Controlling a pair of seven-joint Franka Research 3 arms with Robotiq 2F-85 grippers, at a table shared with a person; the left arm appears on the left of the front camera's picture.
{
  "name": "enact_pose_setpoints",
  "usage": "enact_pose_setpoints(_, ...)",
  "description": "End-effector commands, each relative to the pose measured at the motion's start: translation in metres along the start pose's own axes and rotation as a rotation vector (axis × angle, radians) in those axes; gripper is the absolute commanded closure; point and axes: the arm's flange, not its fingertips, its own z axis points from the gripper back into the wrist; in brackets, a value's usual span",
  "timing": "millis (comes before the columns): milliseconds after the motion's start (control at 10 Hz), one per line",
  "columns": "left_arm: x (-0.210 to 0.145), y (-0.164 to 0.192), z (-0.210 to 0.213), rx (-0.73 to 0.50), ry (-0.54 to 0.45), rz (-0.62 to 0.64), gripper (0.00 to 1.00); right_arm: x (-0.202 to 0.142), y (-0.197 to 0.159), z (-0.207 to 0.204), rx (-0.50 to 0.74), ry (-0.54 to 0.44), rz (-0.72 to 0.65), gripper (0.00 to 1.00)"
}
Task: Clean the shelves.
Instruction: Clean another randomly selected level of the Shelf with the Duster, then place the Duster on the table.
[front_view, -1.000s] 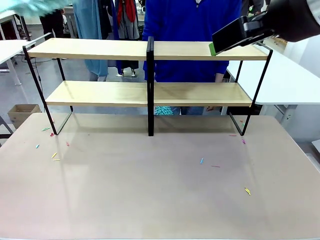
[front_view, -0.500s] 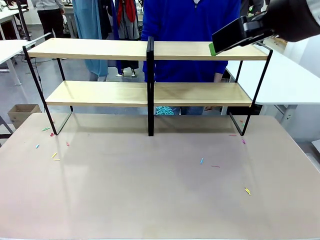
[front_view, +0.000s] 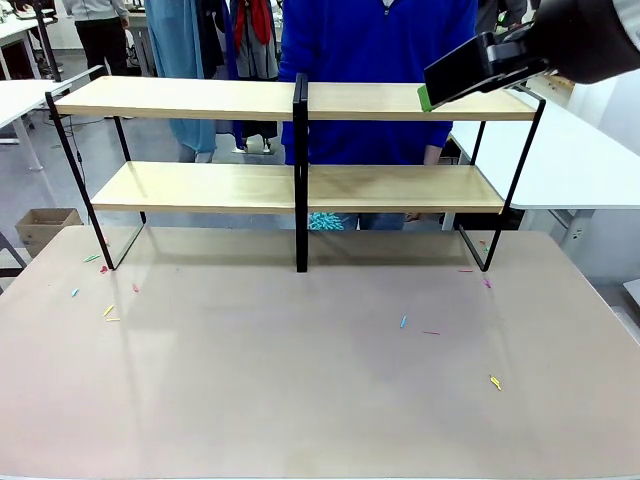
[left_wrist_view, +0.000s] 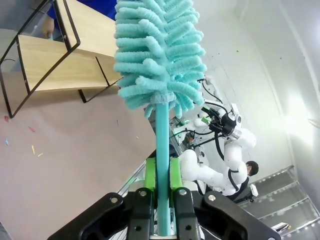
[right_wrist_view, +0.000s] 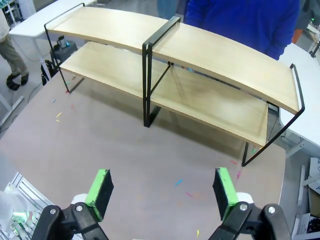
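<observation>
- The shelves (front_view: 300, 180) stand at the far side of the table (front_view: 300, 400), two light wooden boards in a thin black frame with a black centre post; both boards look bare; the right wrist view shows the same rack (right_wrist_view: 170, 75) from above and at an angle.
- A person in a blue top (front_view: 380, 50) stands just behind the shelves, at the middle.
- Small coloured scraps (front_view: 403, 321) lie scattered on the table in front of the rack; more of them lie near its left foot (front_view: 108, 311).
- The left gripper (left_wrist_view: 161, 175) is pinched on the teal handle of a duster (left_wrist_view: 160, 55); its fluffy head points up, away from the fingers, with the shelves in the background.
- The right gripper (right_wrist_view: 162, 187) hangs high over the table with its green-padded fingers (right_wrist_view: 101, 186) spread wide, nothing between them; in the front view it sits at the upper right, near the top board's right end.
</observation>
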Motion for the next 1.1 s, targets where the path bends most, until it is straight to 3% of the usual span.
enact_pose_setpoints(0, -0.005, -0.003, 0.000, 0.008, 0.000, 0.014, 0.88, 0.001, 0.001, 0.000, 0.007, -0.001, -0.008, 0.00)
enact_pose_setpoints(600, -0.001, 0.000, 0.000, 0.006, 0.003, 0.004, 0.88, 0.001, 0.001, 0.000, 0.007, -0.001, -0.008, 0.00)
enact_pose_setpoints(700, 0.023, -0.009, -0.039, -0.027, 0.313, -0.132, 0.88, 0.000, 0.000, 0.000, 0.000, 0.000, 0.000, 0.00)
enact_pose_setpoints(800, 0.034, -0.013, -0.077, -0.087, 0.639, -0.230, 0.88, -0.004, -0.003, -0.005, 0.056, 0.152, -0.092, 0.00)
enact_pose_setpoints(1000, 0.023, -0.010, -0.144, -0.165, 1.095, -0.249, 0.88, -0.055, -0.050, -0.020, 0.340, 0.256, -0.418, 0.00)
